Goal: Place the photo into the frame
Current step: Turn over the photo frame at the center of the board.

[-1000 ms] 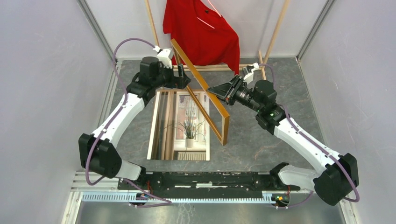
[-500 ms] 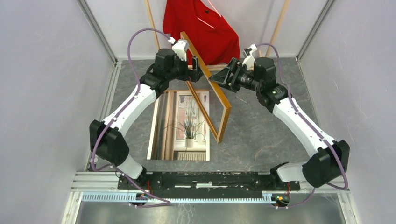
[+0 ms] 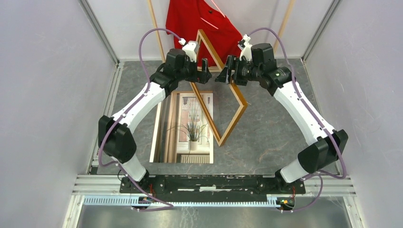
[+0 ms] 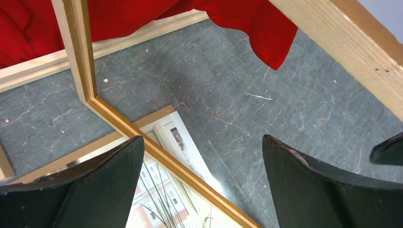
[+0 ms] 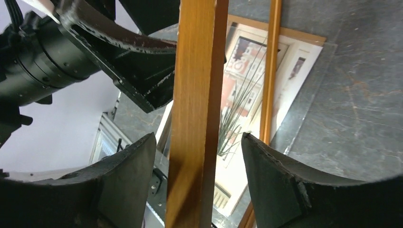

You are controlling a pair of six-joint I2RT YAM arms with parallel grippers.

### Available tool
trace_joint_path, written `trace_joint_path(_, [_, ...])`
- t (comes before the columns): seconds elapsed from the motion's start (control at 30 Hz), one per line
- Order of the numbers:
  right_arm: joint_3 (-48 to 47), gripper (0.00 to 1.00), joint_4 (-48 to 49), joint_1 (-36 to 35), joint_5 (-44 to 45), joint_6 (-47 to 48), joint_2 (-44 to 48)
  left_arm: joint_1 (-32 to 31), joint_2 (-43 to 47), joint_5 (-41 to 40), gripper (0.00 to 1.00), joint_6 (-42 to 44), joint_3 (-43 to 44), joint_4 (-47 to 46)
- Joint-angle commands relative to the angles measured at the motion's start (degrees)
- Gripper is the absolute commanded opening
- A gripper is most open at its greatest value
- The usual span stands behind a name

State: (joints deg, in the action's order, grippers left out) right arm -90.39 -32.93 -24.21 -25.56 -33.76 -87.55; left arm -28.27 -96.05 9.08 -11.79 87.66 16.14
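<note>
Frame (image 3: 234, 123) balances on its long edge by the photo (image 3: 192, 129); left jaws released, right jaws loose astride its rail. Next: regrip, lower flat.

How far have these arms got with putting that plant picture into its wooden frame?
Done: nothing fitted yet; the print of a grassy plant in a white pot lies face up on the grey table. In hand: the thin orange-brown wooden frame is raised and tilted, one rail between the right gripper's open fingers, the open left gripper beside it. Left: lay the frame down and seat the print inside.
</note>
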Motion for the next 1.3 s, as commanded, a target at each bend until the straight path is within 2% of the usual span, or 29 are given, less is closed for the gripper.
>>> trace_joint_path(0.0, [-7.95, 0.67, -8.57, 0.23, 6.41, 8.46, -0.60, -0.34, 0.82, -0.95, 1.00, 1.46, 1.48, 0.69])
trace_joint_path(0.07, [-8.82, 0.58, -10.62, 0.25, 7.87, 10.57, -0.50, -0.29, 1.59, -1.16, 1.00, 2.06, 0.77, 1.42])
trace_joint_path(0.2, [-6.20, 0.31, -12.82, 0.27, 10.77, 13.54, 1.78, -0.23, 3.66, -2.13, 1.00, 4.14, -1.21, 2.89])
trace_joint_path(0.33, [-3.23, 0.18, -16.07, 0.34, 15.87, 16.81, 5.53, 0.16, 6.36, -3.35, 1.00, 6.69, -4.59, 3.96])
trace_joint_path(0.47, [2.28, 0.12, -18.59, 0.71, 26.45, 18.15, 11.15, 1.75, 8.15, -3.22, 1.00, 7.98, -7.88, 4.87])
trace_joint_path(0.6, [10.00, 0.11, -18.57, 1.35, 35.12, 18.07, 17.53, 3.41, 9.37, -2.90, 1.00, 9.75, -10.84, 5.69])
trace_joint_path(0.87, [13.77, 0.08, -23.18, 1.84, 52.99, 19.43, 20.54, 4.01, 10.68, -4.24, 1.00, 14.19, -17.92, 5.07])
trace_joint_path(1.1, [25.64, 0.08, -22.64, 1.81, 60.86, 18.78, 21.79, 4.57, 12.44, -3.61, 1.00, 15.54, -21.34, 4.81])
trace_joint_path(1.27, [27.60, 0.07, -22.78, 1.80, 62.51, 19.24, 20.40, 4.71, 13.47, -2.81, 1.00, 15.66, -22.33, 4.21])
